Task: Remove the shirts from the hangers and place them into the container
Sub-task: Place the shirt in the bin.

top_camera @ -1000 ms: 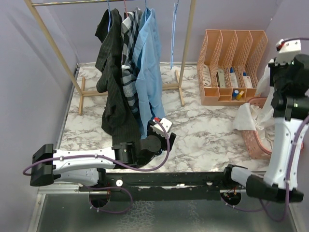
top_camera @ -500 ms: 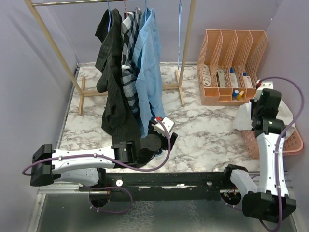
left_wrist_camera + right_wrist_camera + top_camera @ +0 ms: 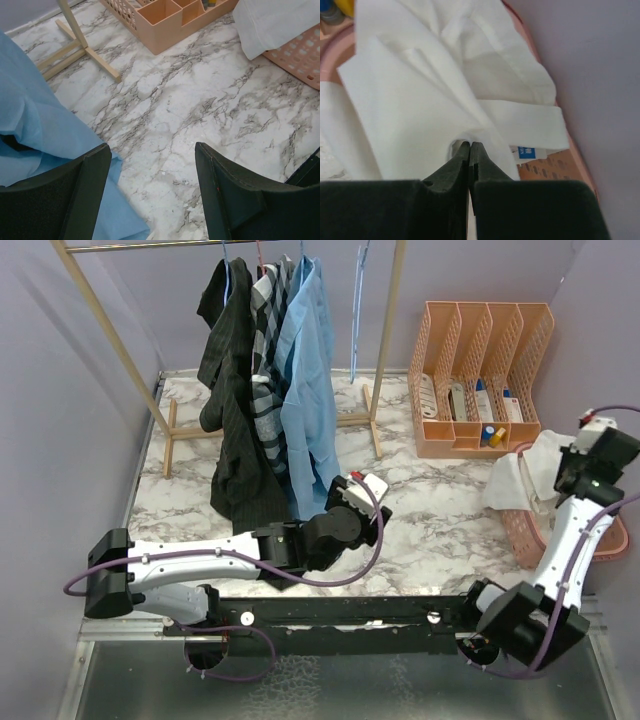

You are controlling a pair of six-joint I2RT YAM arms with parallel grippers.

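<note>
Three shirts hang on hangers from the wooden rack: black pinstriped (image 3: 232, 410), checked (image 3: 268, 350) and light blue (image 3: 308, 370). An empty light blue wire hanger (image 3: 359, 310) dangles to their right. The white shirt (image 3: 528, 478) lies bunched in the salmon-pink container (image 3: 548, 540) and spills over its left rim. My right gripper (image 3: 572, 478) is over the container, shut on a fold of the white shirt (image 3: 420, 95). My left gripper (image 3: 366, 492) is open and empty, well above the marble beside the light blue shirt's hem (image 3: 45, 135).
The peach file organizer (image 3: 478, 380) with small items stands at the back right. The rack's wooden feet (image 3: 82, 47) rest on the marble table (image 3: 200, 100). Purple walls close in on the left and right. The container's pink rim (image 3: 532, 45) runs along the right wall.
My right arm swung down from high up and now holds the white shirt in the container. My left gripper moved right, away from the shirt hems. The empty hanger swung.
</note>
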